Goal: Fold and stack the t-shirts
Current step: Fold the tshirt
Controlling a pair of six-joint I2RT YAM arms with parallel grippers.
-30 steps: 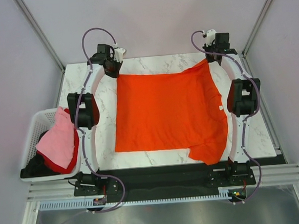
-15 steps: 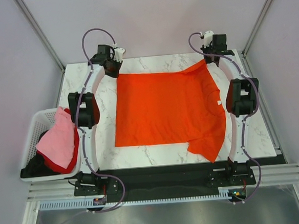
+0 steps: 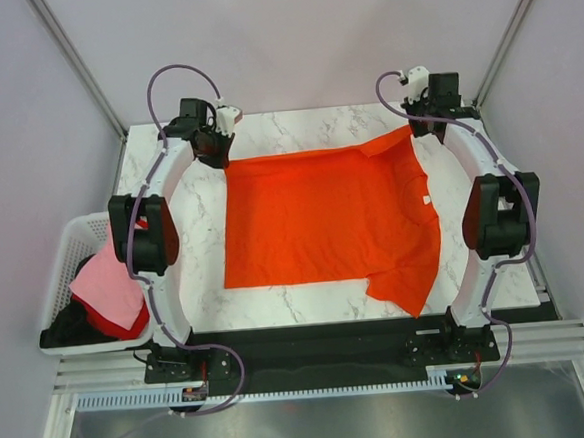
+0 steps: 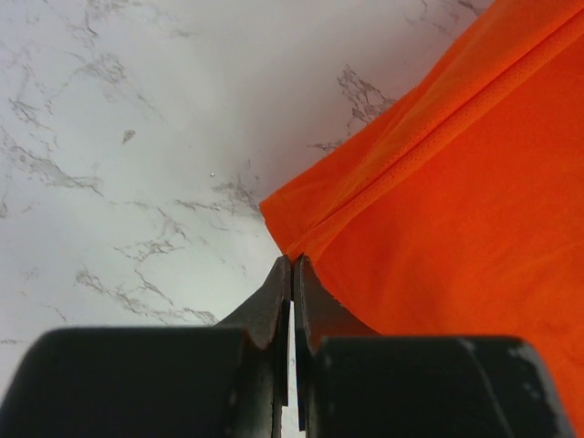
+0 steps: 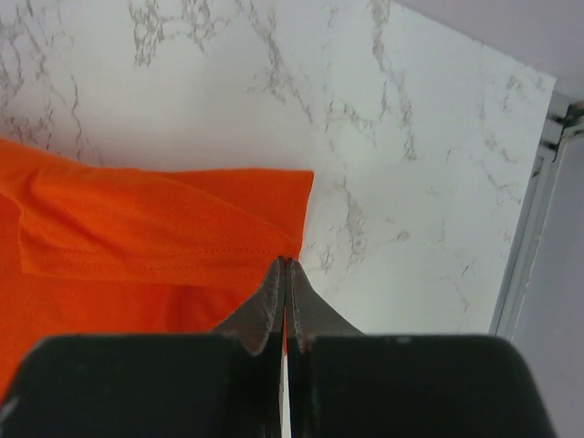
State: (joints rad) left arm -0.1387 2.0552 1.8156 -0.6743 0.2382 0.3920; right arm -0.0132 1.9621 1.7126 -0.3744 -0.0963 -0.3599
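Note:
The bright orange t-shirt lies spread on the marble table, a small white neck label at its right side. My left gripper is shut on the shirt's far left corner. My right gripper is shut on the far right sleeve corner. The near right sleeve hangs toward the table's front edge. Pink, red and black t-shirts lie piled in the basket at the left.
A white lattice basket stands off the table's left side. The marble table shows bare strips left and right of the shirt. A metal frame post runs along the right edge.
Both arms have swung outward at the elbows. The shirt's far edge has been drawn a little nearer and its far right sleeve corner shifted slightly.

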